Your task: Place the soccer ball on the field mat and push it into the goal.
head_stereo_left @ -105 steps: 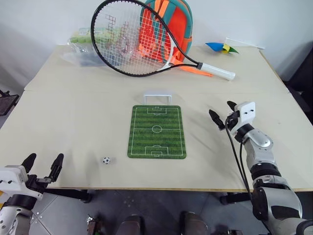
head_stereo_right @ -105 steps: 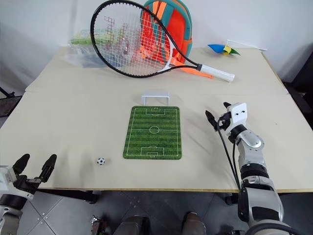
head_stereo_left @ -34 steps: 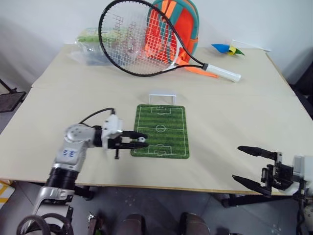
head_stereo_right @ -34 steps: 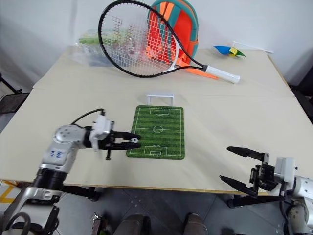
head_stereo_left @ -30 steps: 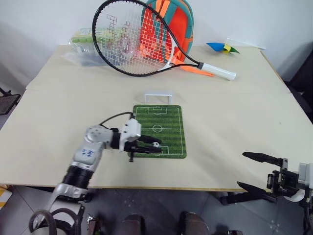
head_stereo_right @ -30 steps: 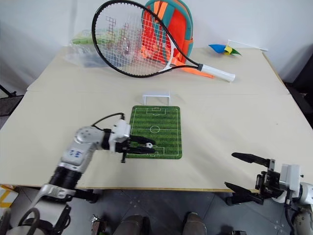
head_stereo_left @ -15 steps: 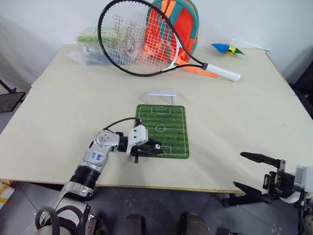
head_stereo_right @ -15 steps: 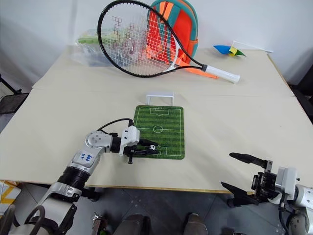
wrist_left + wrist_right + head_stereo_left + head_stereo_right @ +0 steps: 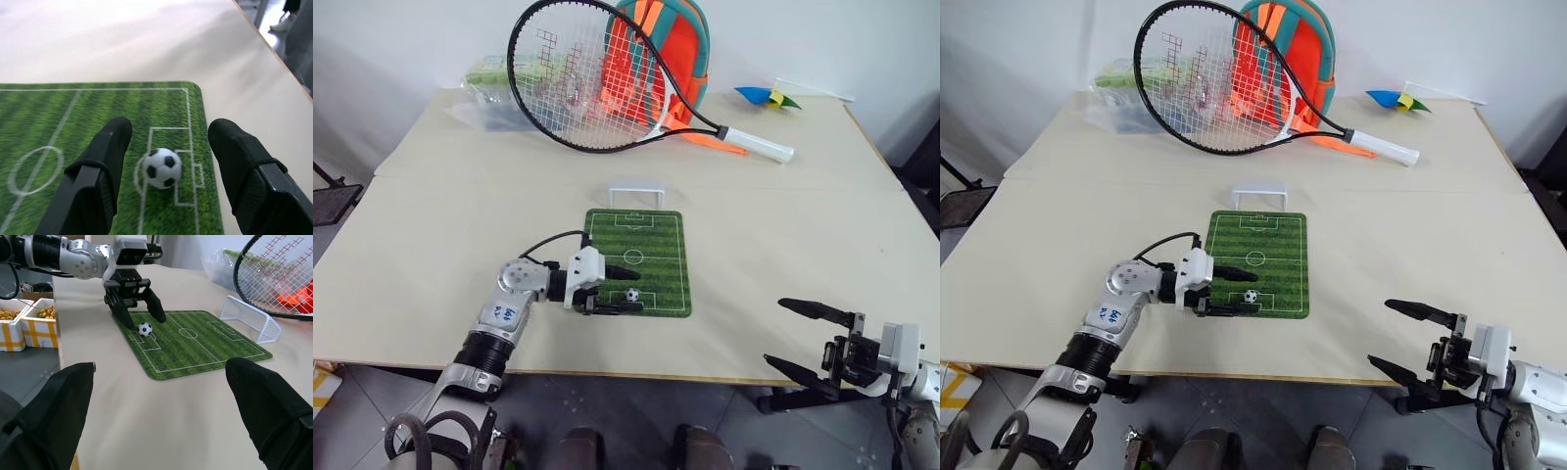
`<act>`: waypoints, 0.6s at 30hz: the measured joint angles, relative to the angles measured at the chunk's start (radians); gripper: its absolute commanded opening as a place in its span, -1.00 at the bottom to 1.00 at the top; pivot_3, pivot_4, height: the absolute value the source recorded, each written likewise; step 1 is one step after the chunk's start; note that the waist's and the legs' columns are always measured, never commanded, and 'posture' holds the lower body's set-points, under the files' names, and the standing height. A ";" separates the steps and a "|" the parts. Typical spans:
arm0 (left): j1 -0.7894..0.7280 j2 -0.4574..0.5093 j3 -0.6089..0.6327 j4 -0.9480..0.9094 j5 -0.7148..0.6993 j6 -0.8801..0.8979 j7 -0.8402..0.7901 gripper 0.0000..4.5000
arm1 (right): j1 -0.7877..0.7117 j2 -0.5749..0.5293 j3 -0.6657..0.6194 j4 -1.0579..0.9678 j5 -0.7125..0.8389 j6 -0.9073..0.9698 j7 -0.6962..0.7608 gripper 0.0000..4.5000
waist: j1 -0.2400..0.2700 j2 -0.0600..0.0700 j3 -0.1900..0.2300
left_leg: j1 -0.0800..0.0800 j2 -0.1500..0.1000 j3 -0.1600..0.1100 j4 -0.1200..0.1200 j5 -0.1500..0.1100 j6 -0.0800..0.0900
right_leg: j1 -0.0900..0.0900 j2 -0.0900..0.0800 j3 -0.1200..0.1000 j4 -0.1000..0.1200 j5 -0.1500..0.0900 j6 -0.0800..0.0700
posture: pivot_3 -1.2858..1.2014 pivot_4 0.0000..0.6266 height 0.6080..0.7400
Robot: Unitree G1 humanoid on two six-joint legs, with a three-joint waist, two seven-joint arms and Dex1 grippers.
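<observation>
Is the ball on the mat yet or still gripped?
On the mat. The ball rests on the green mat at its near end, between the left gripper's open fingers, with gaps either side.

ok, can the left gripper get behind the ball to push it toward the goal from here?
Probably yes. The left gripper stands open around the soccer ball, which lies free on the field mat near its near end. The mat between the ball and the goal looks bare.

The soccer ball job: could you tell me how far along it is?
Done: the soccer ball lies on the field mat, between the open left gripper fingers. Left: pushing it up the mat into the goal.
</observation>
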 measured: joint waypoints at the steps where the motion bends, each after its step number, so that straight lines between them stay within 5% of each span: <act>1: 0.023 0.023 0.028 -0.039 -0.039 0.016 -0.015 0.33 | -0.015 0.001 0.008 0.002 -0.003 0.004 -0.003 1.00 | -0.002 0.000 0.000 | 0.000 0.000 0.000 0.000 0.000 0.000 | 0.000 0.000 0.000 0.000 0.000 0.000 | 0.03 -0.52 1.00; 5: 0.128 0.135 0.178 -0.186 -0.199 0.077 -0.072 0.33 | -0.030 0.012 0.020 0.016 -0.003 0.004 -0.009 1.00 | -0.015 0.000 0.000 | 0.001 0.001 0.000 -0.001 0.000 0.000 | -0.001 0.001 0.001 0.001 0.000 0.000 | 0.03 -0.52 1.00; 10: 0.402 0.298 0.316 -0.254 -0.290 0.131 -0.173 -0.19 | -0.057 0.035 0.022 0.022 0.007 -0.031 0.003 1.00 | -0.024 0.002 -0.001 | 0.002 0.001 0.002 -0.001 -0.002 0.000 | -0.001 0.000 0.003 0.000 0.000 0.000 | 0.03 -0.52 1.00; 15: 0.541 0.286 0.329 -0.265 -0.291 0.128 -0.199 -0.90 | -0.064 0.034 0.034 0.027 0.009 -0.037 0.050 1.00 | 0.004 0.001 0.000 | 0.000 0.001 0.001 0.003 -0.003 0.001 | 0.000 0.000 0.003 0.001 0.000 0.000 | 0.03 -0.52 1.00; 18: 0.520 0.236 0.279 -0.377 -0.291 0.146 -0.159 -1.00 | -0.079 0.030 0.039 0.033 0.008 -0.036 0.069 1.00 | 0.013 0.001 0.000 | 0.001 0.000 0.003 0.003 -0.004 0.002 | 0.000 0.000 0.006 0.000 0.001 0.002 | 0.03 -0.52 1.00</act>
